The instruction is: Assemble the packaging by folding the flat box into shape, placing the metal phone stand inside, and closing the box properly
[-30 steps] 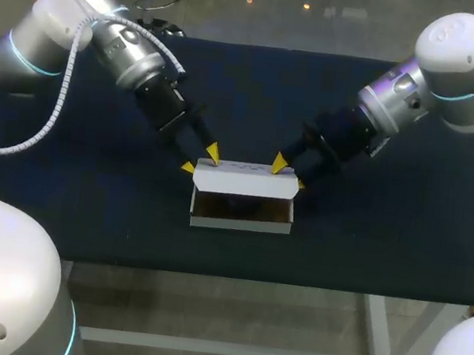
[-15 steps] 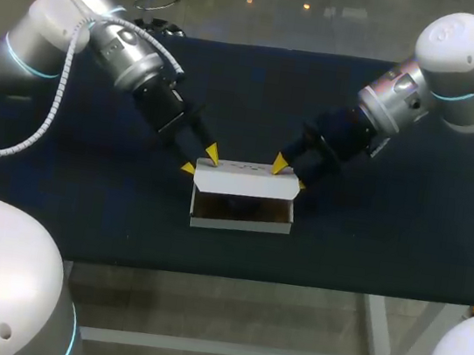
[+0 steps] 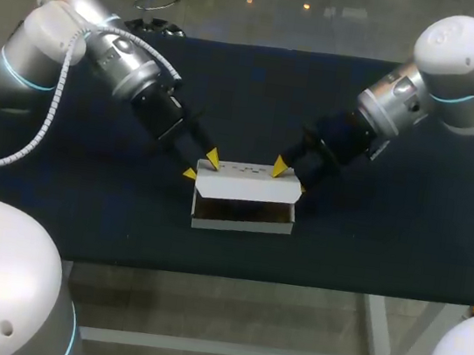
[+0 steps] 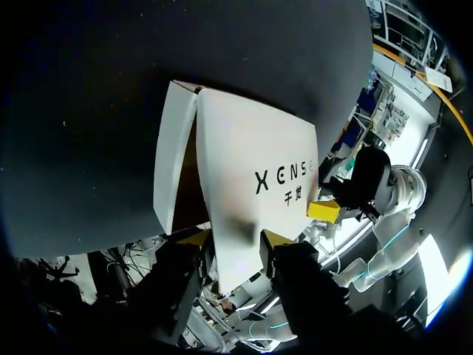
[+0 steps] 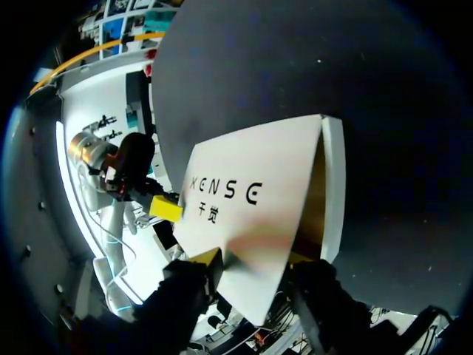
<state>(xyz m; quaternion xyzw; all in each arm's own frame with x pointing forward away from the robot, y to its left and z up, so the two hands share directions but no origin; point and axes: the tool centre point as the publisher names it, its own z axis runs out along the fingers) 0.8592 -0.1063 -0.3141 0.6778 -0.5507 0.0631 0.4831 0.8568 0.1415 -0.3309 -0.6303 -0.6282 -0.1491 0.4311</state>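
**Lid half down, both tools at its back corners**

The box (image 3: pixel 242 216) sits mid-counter (image 3: pixel 389 225), near the front edge, already folded into shape. The lid (image 3: pixel 245 181) leans forward over the opening, not yet shut. The inside is in shadow, so I can't tell whether the phone stand is in there.

The left tool (image 3: pixel 201 164) is at the lid's left back corner and the right tool (image 3: pixel 289 174) is at the right one. On each, the fingers stand partly apart with the lid's corner poking between them. It reads as straddling and nudging, not a firm pinch.

Materials: thin white card outside, smooth and matte, brown raw card inside. The shape is a shallow rectangle with crisp creases and a wide flat lid with print on it. The counter top is dark cloth or mat.

Handling guess: the box is very light and will skid on the counter if pushed from one side only. The lid is stiff across its face but springy at the hinge crease, and it dents easily under hard fingertips. It's best held at the two lid corners, pressing evenly from both sides, and then the front tuck edge guided into the box.
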